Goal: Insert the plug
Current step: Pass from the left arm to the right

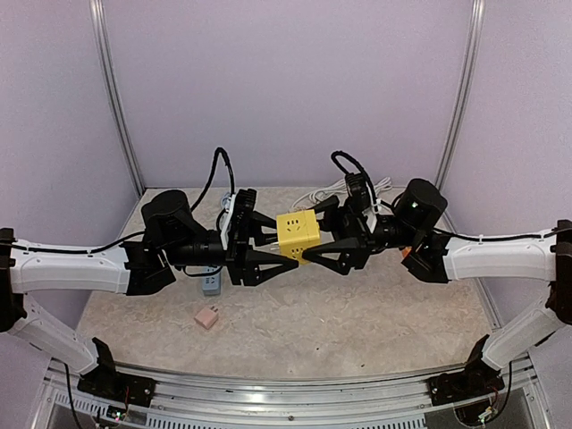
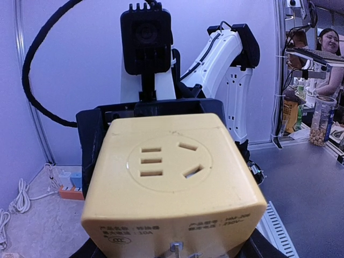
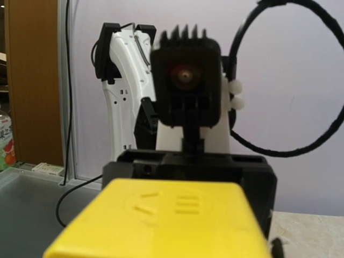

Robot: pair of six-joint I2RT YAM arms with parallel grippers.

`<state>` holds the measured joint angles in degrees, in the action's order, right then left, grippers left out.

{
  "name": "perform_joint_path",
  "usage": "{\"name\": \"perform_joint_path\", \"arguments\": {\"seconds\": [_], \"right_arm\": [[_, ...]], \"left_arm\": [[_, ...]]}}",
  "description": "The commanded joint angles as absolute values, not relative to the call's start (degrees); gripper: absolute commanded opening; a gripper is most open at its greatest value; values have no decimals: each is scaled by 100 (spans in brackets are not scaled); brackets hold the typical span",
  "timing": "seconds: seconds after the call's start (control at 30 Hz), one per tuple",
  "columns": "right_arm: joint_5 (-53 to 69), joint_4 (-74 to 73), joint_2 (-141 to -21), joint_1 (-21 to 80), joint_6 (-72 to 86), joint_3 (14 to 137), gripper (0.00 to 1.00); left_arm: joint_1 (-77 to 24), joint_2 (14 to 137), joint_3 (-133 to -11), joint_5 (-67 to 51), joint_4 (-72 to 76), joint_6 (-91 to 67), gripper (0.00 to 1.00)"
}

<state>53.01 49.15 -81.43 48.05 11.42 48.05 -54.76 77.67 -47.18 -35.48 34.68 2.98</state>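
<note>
Above mid-counter: yellow socket cube [image 1: 298, 234], held aloft between left gripper [image 1: 277, 239] and right gripper [image 1: 322, 234], both sets of jaws pinching its sides. Visible socket faces are vacant in both wrist views. On the counter [image 1: 357, 326], near the left arm: small pink block [image 1: 206, 316], probably the plug, untouched. Insertion not begun. Surface: pale speckled stone. Surround: lilac panels, white cables [image 1: 315, 193] at the back.
</note>
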Motion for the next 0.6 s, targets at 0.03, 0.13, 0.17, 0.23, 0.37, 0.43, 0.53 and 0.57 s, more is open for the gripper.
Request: {"name": "perform_joint_path", "arguments": {"seconds": [0.03, 0.13, 0.17, 0.23, 0.37, 0.43, 0.53, 0.57], "right_arm": [[5463, 4996, -8290, 4893, 1209, 5032, 71], [5592, 4898, -8326, 4896, 1159, 5104, 53], [5638, 4832, -8336, 4892, 1138, 5137, 46], [5718, 4687, -8347, 4894, 1086, 5191, 34], [5695, 4381, -8271, 4893, 906, 5202, 23], [5602, 4162, -8199, 4876, 763, 5194, 22], [5552, 3940, -8087, 4769, 695, 5179, 18], [5540, 3870, -8049, 4739, 688, 5170, 17]], "left_arm": [[-5515, 7779, -4720, -3529, 3614, 323, 0], [-5519, 7766, -4727, -3505, 3586, 340, 0], [-5519, 7757, -4725, -3491, 3579, 339, 0], [-5519, 7729, -4726, -3454, 3542, 343, 1], [-5515, 7619, -4724, -3188, 3358, 354, 34], [-5518, 7530, -4625, -3028, 3297, 334, 69], [-5519, 7256, -4308, -2670, 3335, 201, 91], [-5515, 7153, -4177, -2465, 3353, 150, 96]]}}
